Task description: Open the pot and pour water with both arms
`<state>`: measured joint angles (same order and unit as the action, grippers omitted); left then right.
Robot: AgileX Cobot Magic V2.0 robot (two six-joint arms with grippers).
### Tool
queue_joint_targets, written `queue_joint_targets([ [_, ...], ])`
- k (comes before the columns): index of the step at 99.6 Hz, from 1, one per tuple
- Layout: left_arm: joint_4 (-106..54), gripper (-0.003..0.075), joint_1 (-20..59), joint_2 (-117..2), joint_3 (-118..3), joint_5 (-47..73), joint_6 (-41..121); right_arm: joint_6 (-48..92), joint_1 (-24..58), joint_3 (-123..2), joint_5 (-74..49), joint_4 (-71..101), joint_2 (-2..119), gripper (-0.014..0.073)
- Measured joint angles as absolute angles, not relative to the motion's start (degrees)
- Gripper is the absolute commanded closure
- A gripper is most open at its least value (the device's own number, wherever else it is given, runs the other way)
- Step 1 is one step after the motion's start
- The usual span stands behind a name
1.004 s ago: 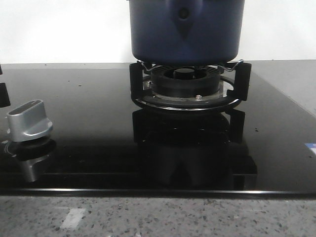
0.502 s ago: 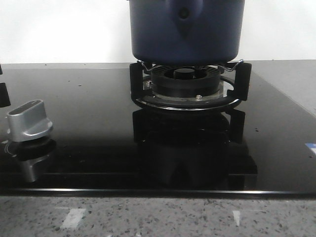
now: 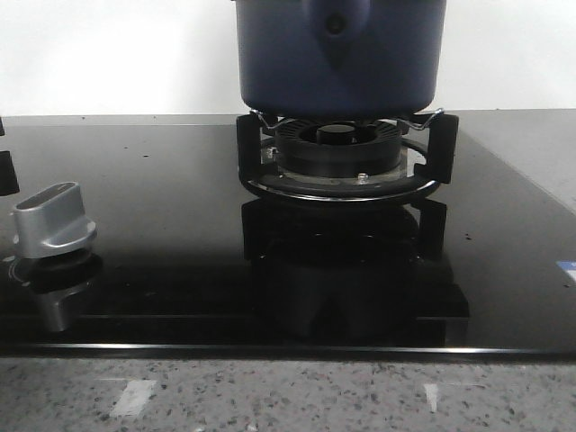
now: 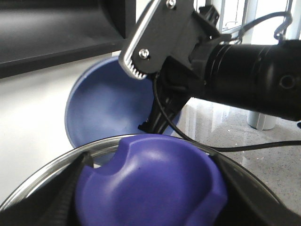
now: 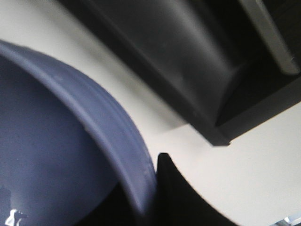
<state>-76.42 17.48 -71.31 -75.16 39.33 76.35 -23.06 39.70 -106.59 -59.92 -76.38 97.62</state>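
Touching pot [image 5: 70, 155] rim: neither claw

The pot [image 3: 340, 56] sits on the burner [image 3: 340, 157]; knob [image 3: 52, 220] front-left on cooktop [image 3: 162, 234]

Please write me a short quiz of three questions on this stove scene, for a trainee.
1. True or false: the pot stands on the burner support.
2. Where is the silver knob in the front view? A) left of the burner support B) right of it C) on top of the pot
3. Fill in: the cooktop glass is ____ in colour.

Key: 1 true; 2 A; 3 black.
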Motion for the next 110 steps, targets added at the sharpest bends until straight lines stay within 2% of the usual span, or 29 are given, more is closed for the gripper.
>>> queue_joint_targets([
  [44,-75.94,0.0384,17.48,-71.31,-75.16,39.33,76.35,-25.71,42.60,-106.59,-57.25,-90.35,97.62,0.0639],
  [77,-75.35,0.0384,17.48,-71.31,-75.16,39.33,76.35,-25.85,43.35,-106.59,-56.78,-91.63,97.62,0.0640],
  [110,-74.85,0.0384,17.48,-71.31,-75.16,39.33,76.35,-27.75,41.83,-106.59,-65.50,-71.88,97.62,0.0641],
])
